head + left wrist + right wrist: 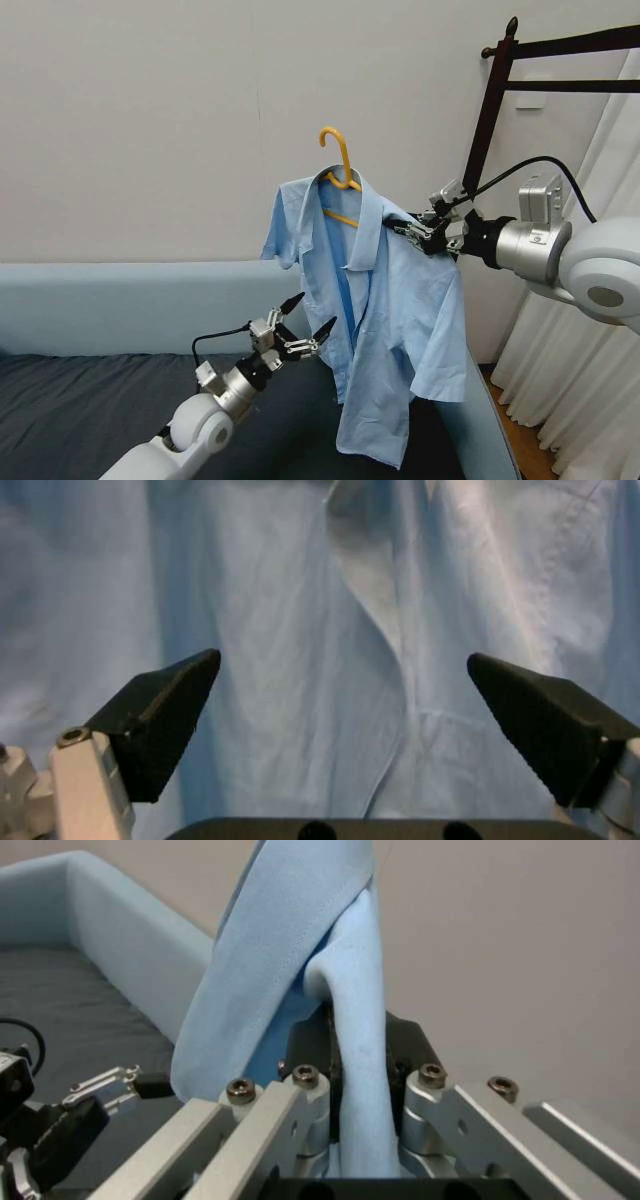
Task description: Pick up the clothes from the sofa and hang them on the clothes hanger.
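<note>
Right fingers [420,235] pinch shirt [385,310] shoulder; left fingers [325,330] splay nearby.

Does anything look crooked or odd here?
Yes. The shirt sits askew on the hanger, whose hook catches nothing; the right gripper, shut on the shirt's shoulder, carries it. The left gripper is open near its front.

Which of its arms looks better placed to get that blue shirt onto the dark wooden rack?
Probably the right. The right pincer is shut on the shoulder of the shirt, holding it up on its yellow hanger beside the rack. The left pincer is open, lower, by the shirt front, gripping nothing.
</note>
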Controlling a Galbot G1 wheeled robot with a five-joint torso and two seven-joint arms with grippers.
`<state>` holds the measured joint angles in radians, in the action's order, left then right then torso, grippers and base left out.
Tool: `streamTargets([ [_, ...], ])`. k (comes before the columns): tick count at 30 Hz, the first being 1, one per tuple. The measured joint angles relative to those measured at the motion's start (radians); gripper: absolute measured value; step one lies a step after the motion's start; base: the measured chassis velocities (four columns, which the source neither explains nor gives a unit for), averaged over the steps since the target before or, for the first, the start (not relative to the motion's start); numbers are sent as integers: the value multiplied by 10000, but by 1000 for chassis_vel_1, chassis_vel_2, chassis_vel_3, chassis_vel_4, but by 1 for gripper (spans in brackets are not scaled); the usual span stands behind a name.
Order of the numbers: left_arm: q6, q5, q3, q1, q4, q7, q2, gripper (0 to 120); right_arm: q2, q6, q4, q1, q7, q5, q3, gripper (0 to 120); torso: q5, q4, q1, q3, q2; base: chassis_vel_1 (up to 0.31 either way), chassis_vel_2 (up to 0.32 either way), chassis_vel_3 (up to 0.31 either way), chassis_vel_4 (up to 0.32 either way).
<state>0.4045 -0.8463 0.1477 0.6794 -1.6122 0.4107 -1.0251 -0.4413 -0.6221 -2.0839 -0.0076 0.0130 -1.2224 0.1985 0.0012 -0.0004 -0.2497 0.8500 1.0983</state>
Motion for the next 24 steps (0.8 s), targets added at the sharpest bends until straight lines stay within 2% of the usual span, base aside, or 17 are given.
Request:
streamTargets([
  [7,-50,-200,578,-773,544,61,-671,94,-144,23,191,37,-147,216,63,7,0,-1,-1,0,0,0,0,0,0],
  [10,31,-458,659,-946,692,119,-771,82,-175,61,272,38,-255,320,64,7,0,1,-1,0,1,0,0,0,0],
  [12,56,-517,671,-993,729,138,-778,79,-183,71,290,38,-284,337,64,7,0,2,0,0,0,0,0,0,0],
  [16,163,-783,689,-1247,924,243,-922,60,-244,120,363,49,-364,393,62,7,-2,2,-1,0,0,0,0,0,0],
  [18,168,-851,688,-1292,931,259,-954,56,-253,128,382,54,-372,403,58,7,-2,2,-1,0,0,0,0,0,0],
  [21,174,-976,682,-1399,955,320,-977,41,-255,169,417,55,-400,465,43,7,-2,1,-1,0,0,0,0,0,0],
  [24,212,-999,625,-1453,995,338,-980,34,-249,187,418,56,-416,478,26,7,-2,1,-1,0,1,0,0,0,0],
])
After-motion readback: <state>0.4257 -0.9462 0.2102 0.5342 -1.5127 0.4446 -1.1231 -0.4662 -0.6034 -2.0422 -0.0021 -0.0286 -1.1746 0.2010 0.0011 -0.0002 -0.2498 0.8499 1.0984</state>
